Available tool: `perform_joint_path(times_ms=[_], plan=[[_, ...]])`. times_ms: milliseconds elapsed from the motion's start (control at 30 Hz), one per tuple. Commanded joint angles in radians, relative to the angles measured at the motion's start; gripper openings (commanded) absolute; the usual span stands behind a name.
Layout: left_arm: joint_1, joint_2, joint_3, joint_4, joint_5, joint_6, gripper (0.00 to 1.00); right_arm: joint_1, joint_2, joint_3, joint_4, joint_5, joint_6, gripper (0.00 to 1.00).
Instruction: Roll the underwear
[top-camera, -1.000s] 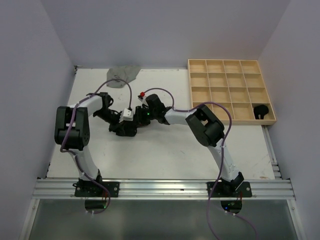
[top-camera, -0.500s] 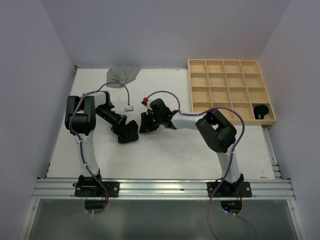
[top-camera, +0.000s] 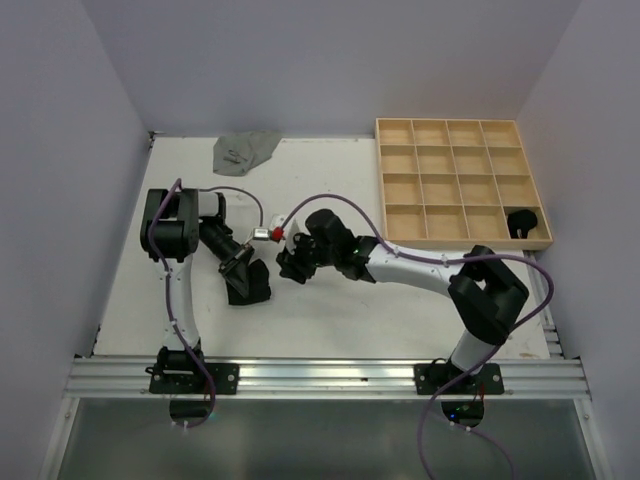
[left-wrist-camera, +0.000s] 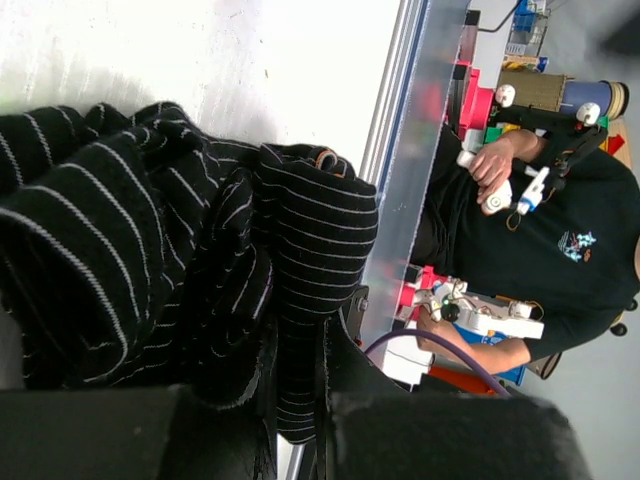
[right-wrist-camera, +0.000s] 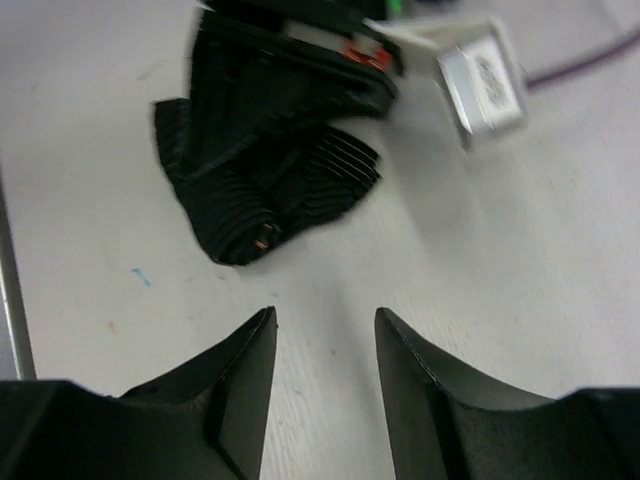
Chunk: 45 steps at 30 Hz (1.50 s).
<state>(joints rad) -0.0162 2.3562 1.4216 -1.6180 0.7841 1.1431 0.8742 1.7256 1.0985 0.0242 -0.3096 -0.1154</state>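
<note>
A black striped underwear lies bunched on the white table left of centre. My left gripper is shut on one edge of it. In the left wrist view the striped cloth is pinched between the jaws of the left gripper. My right gripper is open and empty, just right of the bundle. In the right wrist view its fingertips stand apart over bare table, short of the black underwear. A grey underwear lies at the table's back edge.
A wooden grid tray stands at the back right, with a rolled black underwear in its near right cell. A metal rail runs along the near edge. Purple cables loop over both arms.
Both grippers were together on the black underwear. The right one has let go and drawn back to the right. The left one has pulled the bundle toward the near edge.
</note>
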Motion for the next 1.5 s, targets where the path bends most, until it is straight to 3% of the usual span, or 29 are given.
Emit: perform_joint_path(times_ms=[0,333,667,833,1300,1467], plan=[[-0.002,0.066,0.008,0.326,-0.299,0.075,0.03,0.101,-0.035,-0.017,0.097,-0.031,-0.248,0.49],[-0.004,0.052,-0.015,0.34,-0.299,0.095,0.08,0.262,0.126,0.03,0.212,0.079,-0.417,0.59],[-0.004,0.043,-0.021,0.345,-0.307,0.109,0.11,0.278,0.2,0.107,0.247,0.112,-0.513,0.62],[-0.004,0.043,-0.018,0.337,-0.302,0.116,0.12,0.282,0.241,0.176,0.179,0.083,-0.544,0.62],[-0.005,0.006,-0.003,0.334,-0.284,0.15,0.13,0.284,0.388,0.202,0.002,0.03,-0.464,0.52],[-0.004,0.0,0.004,0.325,-0.286,0.155,0.13,0.275,0.289,0.061,0.135,0.064,-0.382,0.57]])
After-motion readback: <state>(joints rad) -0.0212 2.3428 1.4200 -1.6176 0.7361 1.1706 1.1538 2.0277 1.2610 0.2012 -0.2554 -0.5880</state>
